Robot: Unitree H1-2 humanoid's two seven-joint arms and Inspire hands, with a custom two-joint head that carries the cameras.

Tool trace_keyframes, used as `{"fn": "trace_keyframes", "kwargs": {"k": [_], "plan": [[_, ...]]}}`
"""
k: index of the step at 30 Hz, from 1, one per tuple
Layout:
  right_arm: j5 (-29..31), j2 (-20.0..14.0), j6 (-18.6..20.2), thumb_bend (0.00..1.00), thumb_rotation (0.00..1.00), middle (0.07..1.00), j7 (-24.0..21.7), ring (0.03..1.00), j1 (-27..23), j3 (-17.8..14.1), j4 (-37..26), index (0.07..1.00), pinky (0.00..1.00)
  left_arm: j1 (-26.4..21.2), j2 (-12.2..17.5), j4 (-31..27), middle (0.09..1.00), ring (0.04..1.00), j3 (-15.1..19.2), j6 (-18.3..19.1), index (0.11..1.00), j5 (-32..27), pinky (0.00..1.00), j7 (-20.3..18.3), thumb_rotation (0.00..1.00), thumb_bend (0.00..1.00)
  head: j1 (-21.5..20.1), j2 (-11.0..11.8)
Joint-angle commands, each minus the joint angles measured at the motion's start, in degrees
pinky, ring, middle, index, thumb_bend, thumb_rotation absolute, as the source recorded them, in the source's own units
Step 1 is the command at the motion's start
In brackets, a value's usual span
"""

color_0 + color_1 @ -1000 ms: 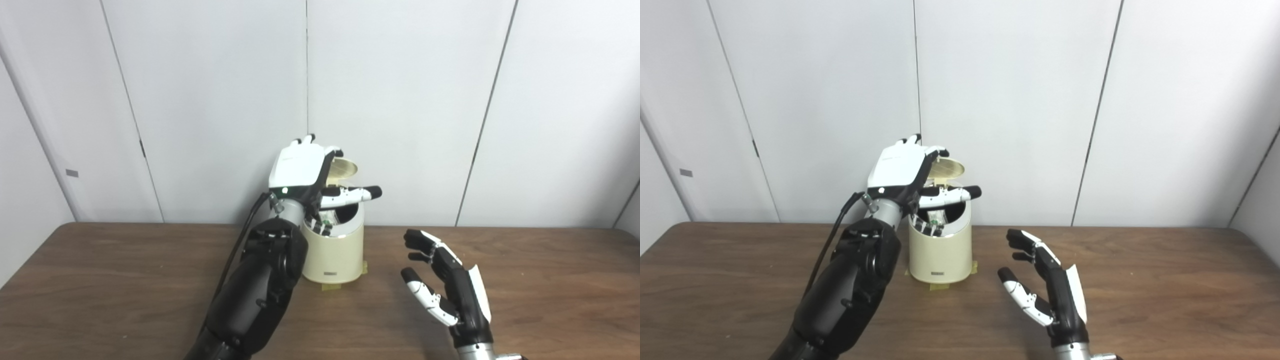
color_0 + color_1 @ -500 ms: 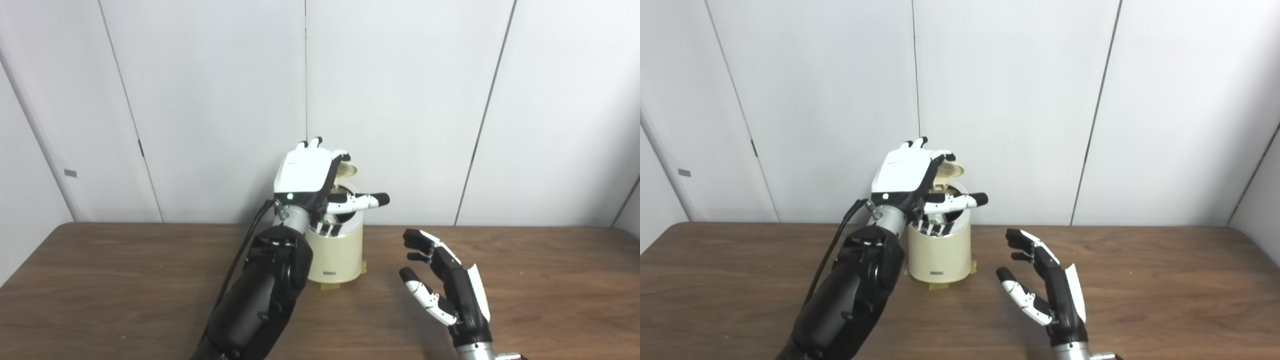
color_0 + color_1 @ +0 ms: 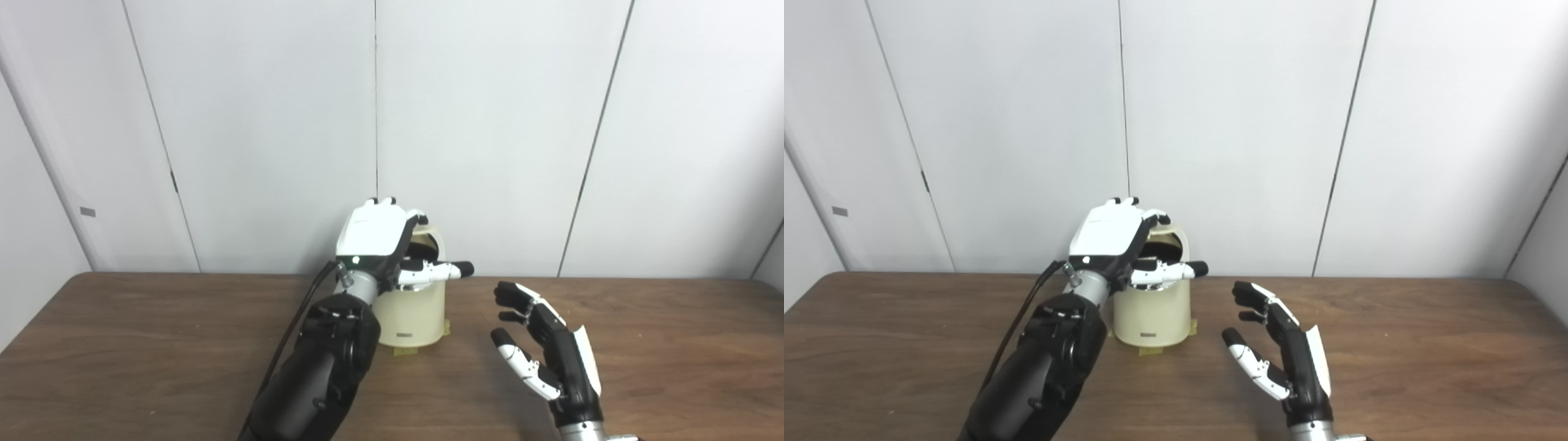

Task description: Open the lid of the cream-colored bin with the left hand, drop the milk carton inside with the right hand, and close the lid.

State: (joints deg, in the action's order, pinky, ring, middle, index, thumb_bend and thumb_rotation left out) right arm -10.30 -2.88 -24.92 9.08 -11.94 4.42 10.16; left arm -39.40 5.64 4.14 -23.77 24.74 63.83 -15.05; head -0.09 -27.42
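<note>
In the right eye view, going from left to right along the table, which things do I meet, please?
Left hand → cream-colored bin → right hand.

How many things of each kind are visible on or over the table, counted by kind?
Cream-colored bin: 1
Lid, nearly down: 1
Robot hands: 2, left hand on the lid, right hand open and empty
Yellow tape pieces under the bin: 3
Total: 7
</note>
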Motion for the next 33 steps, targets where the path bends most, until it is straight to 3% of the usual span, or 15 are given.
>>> {"fn": "trace_keyframes", "kwargs": {"k": [1,11,21,25,29,33], "plan": [[-0.25,1.01,-0.43,0.27,0.46,0.765,-0.12,0.760,0.87,-0.12,-0.76,0.756,0.68,-1.27,0.24,-0.38,0.806,0.943,0.15,0.77,0.800,0.56,1.00,-0.08,0.96,0.95,0.03,-0.04],[-1.88,0.72,0.96,0.28,0.53,0.770,-1.02,0.761,1.64,0.12,-3.43,0.766,0.67,2.62,-0.21,-0.81,0.785,0.908,-1.03,-0.05,0.789,0.26,1.00,1.37,0.96,0.92,-0.39,-0.50],[0.06,1.39,2.95,0.30,0.50,0.774,-2.29,0.768,2.00,-0.48,-4.99,0.769,0.68,5.02,0.05,-0.09,0.782,0.876,-3.30,-1.34,0.776,1.00,1.00,3.06,0.93,0.91,-0.62,-0.92],[0.51,1.50,2.80,0.29,0.49,0.771,-2.51,0.761,1.91,-0.52,-4.86,0.767,0.67,4.81,0.95,0.81,0.802,0.887,-5.50,-1.42,0.782,4.74,1.00,3.03,0.91,0.91,-0.62,-0.88],[-0.17,1.41,3.15,0.29,0.49,0.768,-2.35,0.762,1.77,-0.53,-4.65,0.765,0.67,4.48,2.50,2.40,0.797,0.880,-9.59,-1.58,0.769,13.04,1.00,4.84,0.92,0.93,-0.54,-0.90],[-0.32,1.38,3.13,0.29,0.50,0.765,-2.39,0.762,1.67,-0.52,-4.43,0.766,0.69,5.10,2.64,2.94,0.786,0.886,-10.53,-2.17,0.767,15.21,1.00,4.60,0.90,0.93,-0.53,-0.97]]}}
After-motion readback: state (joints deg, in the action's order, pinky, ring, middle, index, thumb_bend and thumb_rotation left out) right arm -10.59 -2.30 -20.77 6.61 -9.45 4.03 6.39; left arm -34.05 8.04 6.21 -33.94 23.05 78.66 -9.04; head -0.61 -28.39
